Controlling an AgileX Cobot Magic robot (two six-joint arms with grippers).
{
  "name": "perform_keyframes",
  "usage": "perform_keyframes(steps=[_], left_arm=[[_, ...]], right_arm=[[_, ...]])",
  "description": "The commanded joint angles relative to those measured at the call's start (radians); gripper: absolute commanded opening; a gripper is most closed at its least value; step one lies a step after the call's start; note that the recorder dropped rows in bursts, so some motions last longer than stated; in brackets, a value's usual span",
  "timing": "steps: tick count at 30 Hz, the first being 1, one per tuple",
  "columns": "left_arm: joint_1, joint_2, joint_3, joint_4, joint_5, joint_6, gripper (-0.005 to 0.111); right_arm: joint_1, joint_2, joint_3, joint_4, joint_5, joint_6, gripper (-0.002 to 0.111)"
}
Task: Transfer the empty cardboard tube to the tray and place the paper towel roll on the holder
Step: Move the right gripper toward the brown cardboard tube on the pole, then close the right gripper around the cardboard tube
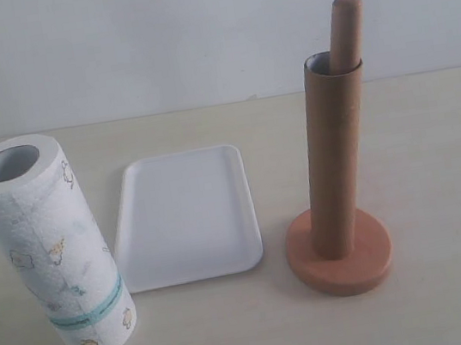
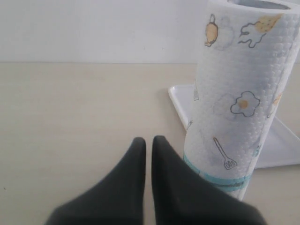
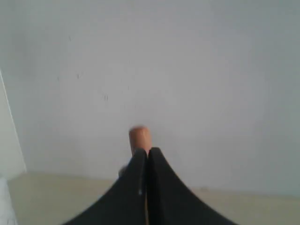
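The brown cardboard tube (image 1: 336, 157) stands slipped over the pole of the wooden holder (image 1: 341, 262), whose rounded top (image 1: 346, 15) sticks out above it. The white tray (image 1: 187, 218) lies flat in the middle of the table. The paper towel roll (image 1: 47, 252) stands upright at the left, teal band at the bottom. Neither gripper shows in the exterior view. In the left wrist view my left gripper (image 2: 148, 142) is shut with nothing in it, close beside the roll (image 2: 236, 103). My right gripper (image 3: 147, 153) is shut and empty, with the pole's top (image 3: 139, 137) just behind it.
The light wooden table (image 1: 433, 133) runs back to a plain white wall. The tray's corner (image 2: 180, 93) shows behind the roll in the left wrist view.
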Motion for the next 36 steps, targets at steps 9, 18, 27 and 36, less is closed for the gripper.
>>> perform_keyframes(steps=[9,18,27,36], left_arm=[[0.003,-0.004,0.004,0.003,-0.003,-0.001,0.004],[0.003,-0.004,0.004,0.003,-0.003,-0.001,0.004],[0.003,-0.004,0.004,0.003,-0.003,-0.001,0.004],[0.003,-0.004,0.004,0.003,-0.003,-0.001,0.004]], right_arm=[[-0.002,0.747,-0.001,-0.22,-0.359,-0.072,0.0],[-0.002,0.887,-0.001,-0.208,-0.466,-0.18,0.0],[-0.002,0.887,-0.001,-0.147,-0.466,-0.328,0.026],[-0.002,0.887,-0.003,-0.076,-0.466,-0.422,0.102]])
